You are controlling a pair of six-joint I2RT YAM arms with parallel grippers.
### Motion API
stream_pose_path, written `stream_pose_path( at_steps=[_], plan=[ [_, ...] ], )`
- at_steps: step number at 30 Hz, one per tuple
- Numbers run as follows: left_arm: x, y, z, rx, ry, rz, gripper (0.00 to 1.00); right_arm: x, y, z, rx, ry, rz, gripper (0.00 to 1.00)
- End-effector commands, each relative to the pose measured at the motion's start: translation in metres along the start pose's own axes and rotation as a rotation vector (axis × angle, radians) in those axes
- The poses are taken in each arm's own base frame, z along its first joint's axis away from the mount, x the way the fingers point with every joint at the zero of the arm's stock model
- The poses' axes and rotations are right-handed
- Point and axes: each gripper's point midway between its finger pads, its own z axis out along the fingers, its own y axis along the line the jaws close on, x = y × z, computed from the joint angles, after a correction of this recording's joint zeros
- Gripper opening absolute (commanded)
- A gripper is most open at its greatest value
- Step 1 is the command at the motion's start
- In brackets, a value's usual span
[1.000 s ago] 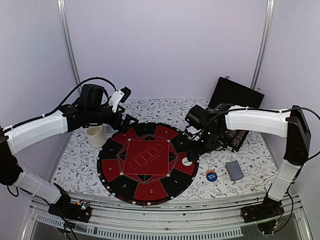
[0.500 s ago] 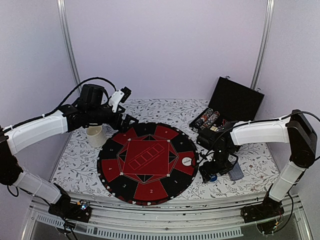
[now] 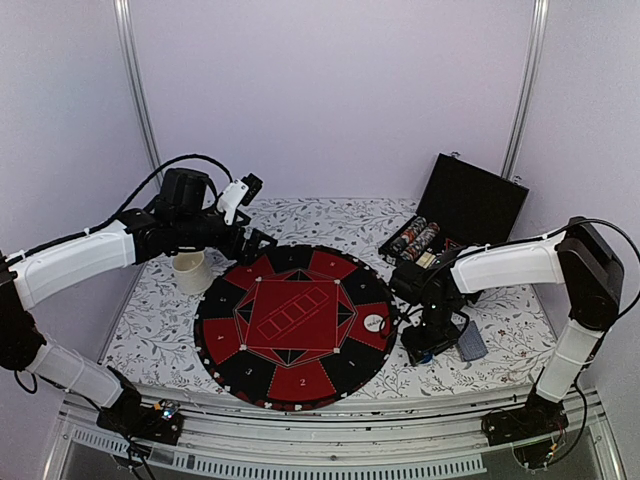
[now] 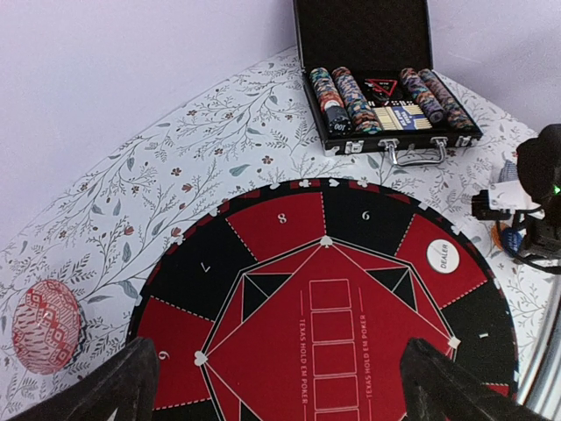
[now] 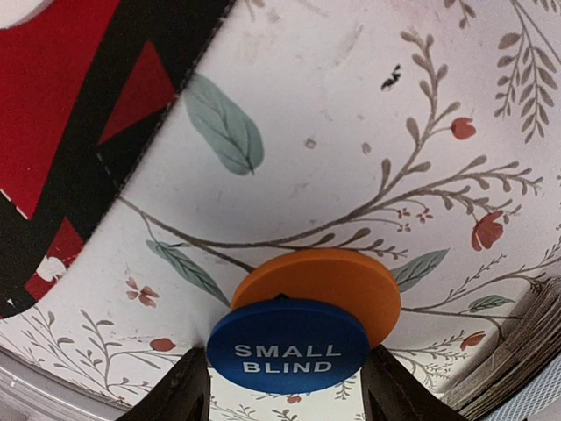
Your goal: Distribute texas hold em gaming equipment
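1. Since a second ago, the right gripper [image 3: 424,342] has been swung from the chip case [image 3: 478,200] down to the near right of the round mat [image 3: 290,330].
2. Its fingers are held apart, astride the blue small-blind disc [image 5: 287,348], which is stacked on the orange disc [image 5: 329,279].
3. The left gripper [image 4: 280,386], likewise spread, is hung over the mat's far left, well apart from the discs.
4. Flat floral cloth [image 5: 351,105] is underneath, and room is narrowed by the card deck [image 3: 468,343] just to the right.

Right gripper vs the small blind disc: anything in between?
Nothing visible. The right gripper has its fingers either side of the blue SMALL BLIND disc, which lies partly on the orange disc. The card deck sits outside the fingers. Whether the fingers touch the disc cannot be told.
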Motion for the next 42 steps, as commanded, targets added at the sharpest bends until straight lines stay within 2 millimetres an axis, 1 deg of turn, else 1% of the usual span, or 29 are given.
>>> stream_pose_path(
  at_steps=[1, 7, 11, 19, 21, 23, 27, 31, 32, 35, 36, 39, 41, 42],
  plan=[
    [0.003, -0.001, 0.001, 0.008, -0.003, 0.004, 0.98, -0.003, -0.004, 0.003, 0.021, -0.005, 0.006, 0.57],
    [0.003, -0.001, 0.001, 0.008, -0.003, 0.006, 0.98, 0.001, -0.007, -0.001, 0.033, 0.005, 0.013, 0.46],
    [0.002, -0.001, 0.001, 0.01, -0.003, 0.005, 0.98, 0.003, -0.009, -0.007, 0.043, 0.005, 0.019, 0.43],
    [0.002, -0.001, 0.0, 0.011, -0.006, 0.005, 0.98, 0.009, -0.013, -0.014, 0.052, 0.015, 0.023, 0.43],
    [0.002, -0.001, 0.001, 0.011, -0.005, 0.004, 0.98, 0.01, -0.013, -0.016, 0.05, 0.014, 0.023, 0.41],
    [0.002, -0.002, 0.0, 0.012, -0.006, 0.005, 0.98, 0.008, -0.012, -0.021, 0.047, 0.0, 0.019, 0.38],
    [0.002, -0.002, 0.0, 0.012, -0.006, 0.005, 0.98, -0.001, -0.008, -0.035, 0.023, -0.054, -0.004, 0.34],
    [0.001, -0.002, 0.0, 0.012, -0.007, 0.004, 0.98, -0.008, -0.001, -0.041, -0.001, -0.074, -0.036, 0.32],
    [0.001, -0.001, -0.001, 0.01, -0.008, 0.005, 0.98, -0.012, 0.005, -0.043, -0.012, -0.086, -0.049, 0.32],
    [-0.001, 0.001, -0.002, -0.002, -0.012, 0.001, 0.98, -0.027, 0.041, -0.052, -0.08, -0.139, -0.137, 0.3],
    [-0.003, 0.003, -0.003, -0.012, -0.015, -0.004, 0.98, -0.034, 0.064, -0.059, -0.121, -0.173, -0.185, 0.3],
    [-0.006, 0.015, -0.006, -0.05, -0.024, -0.034, 0.98, -0.05, 0.119, -0.071, -0.194, -0.239, -0.319, 0.29],
    [-0.009, 0.024, -0.01, -0.073, -0.035, -0.061, 0.98, -0.059, 0.157, -0.074, -0.23, -0.274, -0.405, 0.27],
    [-0.011, 0.028, -0.012, -0.082, -0.041, -0.075, 0.98, -0.062, 0.175, -0.069, -0.241, -0.272, -0.445, 0.27]
  ],
)
